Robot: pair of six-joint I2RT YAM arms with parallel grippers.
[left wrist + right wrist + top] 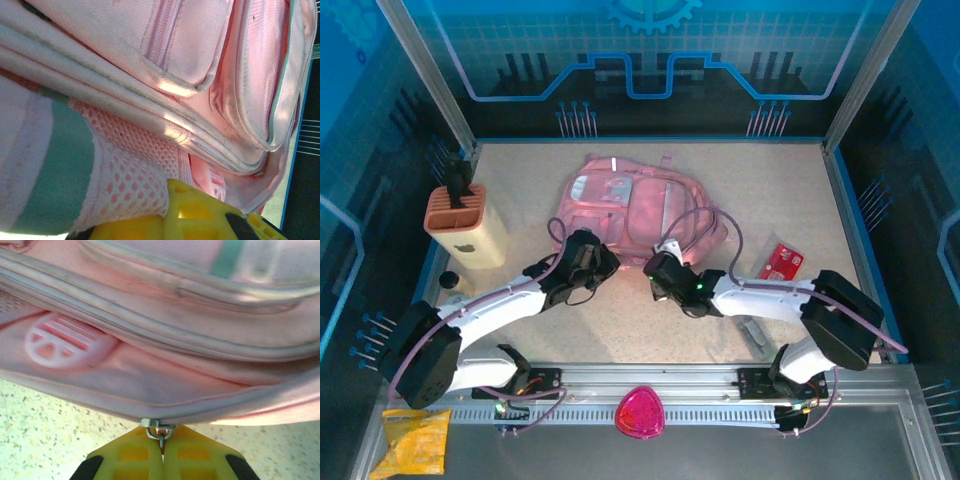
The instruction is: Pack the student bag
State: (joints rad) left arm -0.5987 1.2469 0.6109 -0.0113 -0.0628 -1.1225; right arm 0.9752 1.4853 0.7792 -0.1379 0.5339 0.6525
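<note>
The student bag [635,205] lies just past the right claw [161,447], pinched on its zipper pull [159,430]; the shut left claw [598,256] maybe grips its side.

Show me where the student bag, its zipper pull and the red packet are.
student bag [638,205], top external view, middle of its front panel.
zipper pull [159,432], right wrist view, its small metal ring at the bag's lower edge.
red packet [781,262], top external view, centre of the packet.
</note>
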